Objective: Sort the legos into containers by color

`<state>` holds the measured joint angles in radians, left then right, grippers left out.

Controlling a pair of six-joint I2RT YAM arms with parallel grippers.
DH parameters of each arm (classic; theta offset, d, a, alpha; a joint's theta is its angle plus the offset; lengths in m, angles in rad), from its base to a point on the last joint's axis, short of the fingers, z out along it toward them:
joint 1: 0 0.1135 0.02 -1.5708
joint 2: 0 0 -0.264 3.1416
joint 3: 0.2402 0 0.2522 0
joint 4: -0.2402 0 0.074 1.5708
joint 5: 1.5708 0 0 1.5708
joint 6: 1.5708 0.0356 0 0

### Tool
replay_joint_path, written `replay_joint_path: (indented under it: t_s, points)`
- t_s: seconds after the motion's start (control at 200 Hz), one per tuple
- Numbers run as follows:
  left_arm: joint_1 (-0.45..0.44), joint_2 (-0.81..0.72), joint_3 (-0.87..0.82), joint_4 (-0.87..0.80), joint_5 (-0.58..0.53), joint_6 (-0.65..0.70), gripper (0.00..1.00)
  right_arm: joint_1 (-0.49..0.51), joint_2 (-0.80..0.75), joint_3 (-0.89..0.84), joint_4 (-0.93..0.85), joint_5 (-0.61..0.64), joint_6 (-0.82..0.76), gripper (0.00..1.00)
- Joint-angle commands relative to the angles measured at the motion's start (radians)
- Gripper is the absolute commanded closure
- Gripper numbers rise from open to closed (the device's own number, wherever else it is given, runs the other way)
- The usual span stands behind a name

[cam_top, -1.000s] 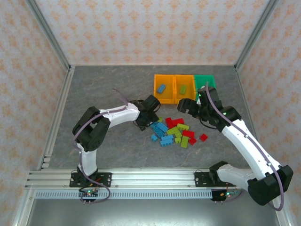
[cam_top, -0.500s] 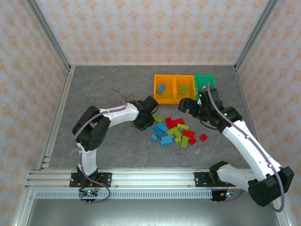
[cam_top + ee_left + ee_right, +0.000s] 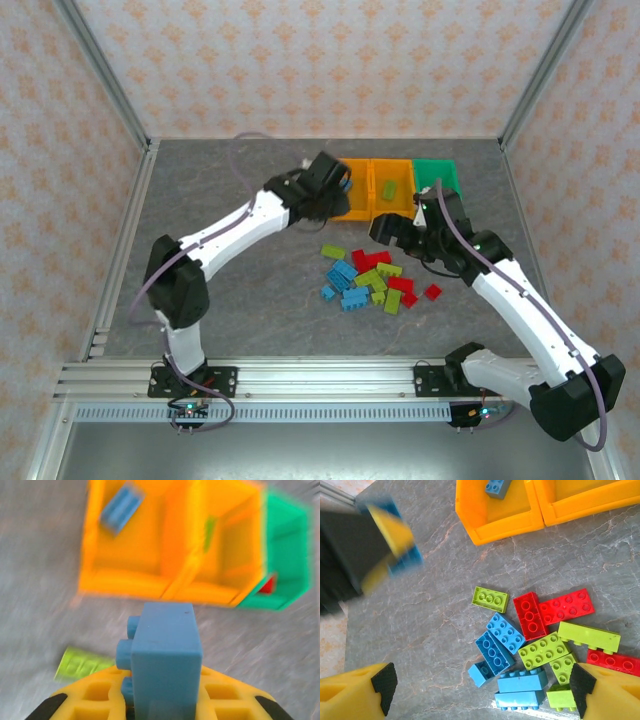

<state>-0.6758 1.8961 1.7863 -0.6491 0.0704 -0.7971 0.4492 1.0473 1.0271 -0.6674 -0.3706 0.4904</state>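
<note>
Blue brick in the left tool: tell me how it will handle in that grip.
The blue brick looks rigid moulded plastic, so it probably won't deform in the left tool. Its smooth faces could let it slip or twist. Far smaller than the orange bin, it is likely light.

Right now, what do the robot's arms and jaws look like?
The left arm and right arm are white tubes with chunky black joints. A purplish-grey cable runs along each. The jaws are yellow, with a waffle-like grid and black pads.
</note>
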Motion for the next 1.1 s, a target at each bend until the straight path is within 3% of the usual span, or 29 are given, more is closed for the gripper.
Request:
replay_joint_path:
  t_s: [0.0,0.145,0.255,0.325,0.445,0.571,0.676,0.871,1.091]
  points:
    - [0.033,0.201,0.224,-0.115,-0.112,0.169,0.92,0.005,-0.038,-0.007,0.008,0.024,0.017,0.09]
    - [0.056,0.447,0.596,-0.206,-0.188,0.253,0.88,0.005,-0.074,-0.008,-0.032,0.078,0.017,0.09]
    - [0.06,0.569,0.771,-0.217,-0.245,0.32,0.81,0.006,-0.087,-0.012,-0.046,0.101,0.018,0.09]
    - [0.067,0.598,0.799,-0.194,-0.223,0.325,0.75,0.006,-0.09,-0.012,-0.049,0.099,0.02,0.09]
    - [0.067,0.593,0.799,-0.161,-0.174,0.349,0.55,0.006,-0.093,-0.013,-0.052,0.105,0.02,0.08]
    - [0.059,0.529,0.778,-0.18,-0.159,0.357,0.51,0.006,-0.087,-0.019,-0.05,0.129,0.017,0.09]
    - [0.033,0.369,0.599,-0.121,-0.14,0.346,0.48,0.006,-0.051,-0.019,-0.062,0.18,0.002,0.09]
    - [-0.015,-0.184,-0.064,0.211,-0.177,0.309,0.49,0.064,0.069,0.006,-0.026,0.23,-0.129,0.09]
    - [-0.034,-0.713,-0.476,0.205,-0.177,0.446,0.49,0.18,0.397,0.159,-0.075,0.3,-0.309,0.08]
